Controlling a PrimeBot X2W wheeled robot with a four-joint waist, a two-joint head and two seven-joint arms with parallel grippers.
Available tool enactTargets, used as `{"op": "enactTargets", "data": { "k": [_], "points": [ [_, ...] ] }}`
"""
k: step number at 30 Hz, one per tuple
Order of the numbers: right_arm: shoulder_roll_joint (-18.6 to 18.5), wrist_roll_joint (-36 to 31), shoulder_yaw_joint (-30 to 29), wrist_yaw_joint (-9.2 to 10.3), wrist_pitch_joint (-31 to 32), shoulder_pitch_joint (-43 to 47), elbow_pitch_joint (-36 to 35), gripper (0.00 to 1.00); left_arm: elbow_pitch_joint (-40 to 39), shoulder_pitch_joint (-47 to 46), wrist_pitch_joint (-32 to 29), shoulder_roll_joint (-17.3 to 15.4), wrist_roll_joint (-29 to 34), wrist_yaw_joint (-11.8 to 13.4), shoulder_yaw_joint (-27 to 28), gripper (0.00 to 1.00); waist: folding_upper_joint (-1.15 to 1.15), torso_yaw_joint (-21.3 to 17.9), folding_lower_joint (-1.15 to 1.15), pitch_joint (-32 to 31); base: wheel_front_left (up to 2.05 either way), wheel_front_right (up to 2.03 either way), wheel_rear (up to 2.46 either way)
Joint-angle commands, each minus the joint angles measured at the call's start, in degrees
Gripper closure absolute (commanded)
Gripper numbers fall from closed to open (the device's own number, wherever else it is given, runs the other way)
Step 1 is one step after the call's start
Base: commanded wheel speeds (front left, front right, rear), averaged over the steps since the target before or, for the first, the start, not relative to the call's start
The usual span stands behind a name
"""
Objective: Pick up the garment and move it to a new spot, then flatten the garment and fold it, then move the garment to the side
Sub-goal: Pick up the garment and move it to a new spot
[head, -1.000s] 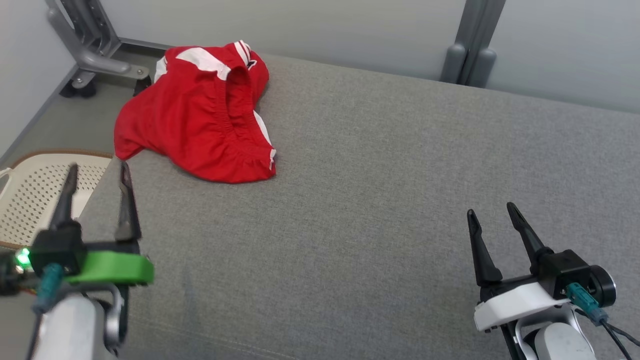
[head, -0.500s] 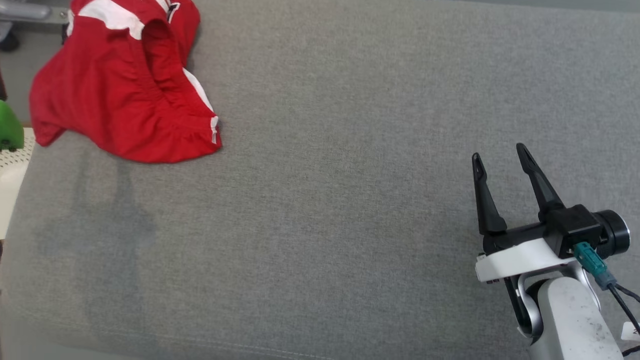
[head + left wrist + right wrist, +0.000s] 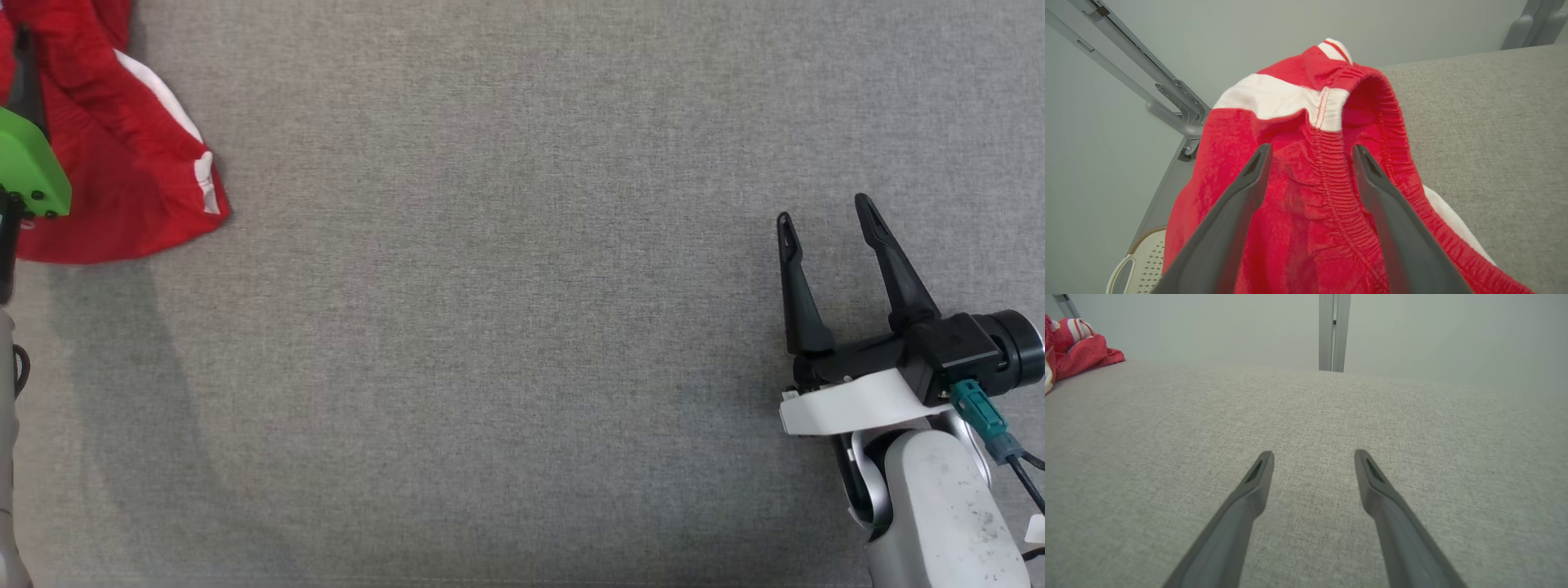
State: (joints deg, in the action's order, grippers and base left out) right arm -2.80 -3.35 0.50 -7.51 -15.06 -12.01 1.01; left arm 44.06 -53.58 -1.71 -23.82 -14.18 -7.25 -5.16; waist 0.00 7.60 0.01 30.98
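The garment (image 3: pixel 122 163) is a pair of red shorts with white stripes and an elastic waistband, lying crumpled at the far left of the grey padded surface (image 3: pixel 522 327). In the left wrist view my left gripper (image 3: pixel 1312 148) is open just over the garment (image 3: pixel 1290 98), its two fingers straddling the gathered waistband; I cannot tell if they touch the cloth. Its green wrist mount (image 3: pixel 28 167) overlaps the shorts in the head view. My right gripper (image 3: pixel 823 211) stands open at the right with nothing between its fingers (image 3: pixel 1257 477), far from the garment (image 3: pixel 1077 351).
A white perforated basket (image 3: pixel 1139 265) sits below the surface's left edge. A grey metal frame (image 3: pixel 1167 102) stands by the pale wall behind the shorts. A grey post (image 3: pixel 1333 332) rises behind the far edge.
The head camera has tilted down, so the whole picture shifted. My left gripper has gone from beside the basket forward to over the shorts. Both grippers stay open.
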Motion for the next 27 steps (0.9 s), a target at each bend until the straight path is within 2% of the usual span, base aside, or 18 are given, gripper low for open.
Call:
{"op": "enactTargets", "data": {
  "k": [1, 7, 10, 11, 12, 13, 14, 15, 21, 27],
  "points": [
    [-0.16, -0.28, 0.01, 0.04, -0.18, -0.85, -0.46, 0.00, 0.92, -1.33, 0.38, -0.40, -1.04, -0.08, 0.03, 0.00, 0.00, -2.60, -0.01, 2.99, 0.00, 0.00, 0.00],
    [-0.18, -0.25, -0.27, 0.04, -0.17, -0.77, -0.46, 0.00, 4.39, -3.05, 1.99, -0.97, -2.26, -0.19, -0.90, 0.00, 0.00, -3.18, -0.01, 3.89, 0.00, 0.00, 0.00],
    [-0.18, -0.22, -0.36, 0.04, -0.16, -0.82, -0.26, 0.00, 6.13, -4.11, 3.43, -1.63, -1.88, 1.29, -0.50, 0.00, 0.00, -3.39, -0.01, 4.00, 0.00, 0.00, 0.00],
    [-0.18, -0.18, -0.40, 0.05, -0.10, -0.88, -0.15, 0.00, 6.74, -4.41, 3.95, -1.59, -1.97, 1.67, -0.37, 0.11, 0.00, -3.45, -0.01, 3.94, 0.00, 0.00, 0.00],
    [-0.19, -0.14, -0.44, 0.05, -0.08, -0.91, -0.05, 0.00, 7.27, -4.62, 4.31, -1.61, -1.95, 1.95, -0.34, 0.48, 0.00, -3.48, -0.01, 3.84, 0.00, 0.00, 0.00],
    [-0.19, -0.02, -0.44, 0.05, -0.08, -0.93, 0.04, 0.00, 7.83, -4.87, 4.78, -1.64, -1.86, 2.24, -0.39, 0.64, 0.00, -3.49, -0.01, 3.59, 0.00, 0.00, 0.00],
    [-0.18, 0.12, -0.40, 0.05, -0.08, -0.94, 0.08, 0.00, 8.17, -5.10, 5.06, -1.68, -1.74, 2.34, -0.51, 0.95, 0.00, -3.47, -0.01, 3.33, 0.00, 0.00, 0.00],
    [-0.17, 0.32, -0.35, 0.05, -0.08, -0.94, 0.19, 0.00, 8.62, -5.38, 5.47, -1.76, -1.53, 2.44, -0.69, 1.00, 0.00, -3.44, -0.01, 2.91, 0.00, 0.00, 0.00],
    [-0.16, 1.63, 0.32, 0.05, -0.10, -0.73, 1.41, 0.00, 10.48, -6.23, 7.35, -1.69, -1.01, 3.91, -1.28, 1.00, 0.00, -3.21, -0.01, -1.48, 0.00, 0.00, 0.00],
    [-0.16, 3.41, 0.71, 0.05, -0.11, 0.48, 3.19, 0.00, 10.48, -6.44, 8.29, -2.47, -0.39, 2.74, -3.00, 1.00, 0.00, -3.62, -0.01, -8.44, 0.00, 0.00, 0.00]
  ]
}}
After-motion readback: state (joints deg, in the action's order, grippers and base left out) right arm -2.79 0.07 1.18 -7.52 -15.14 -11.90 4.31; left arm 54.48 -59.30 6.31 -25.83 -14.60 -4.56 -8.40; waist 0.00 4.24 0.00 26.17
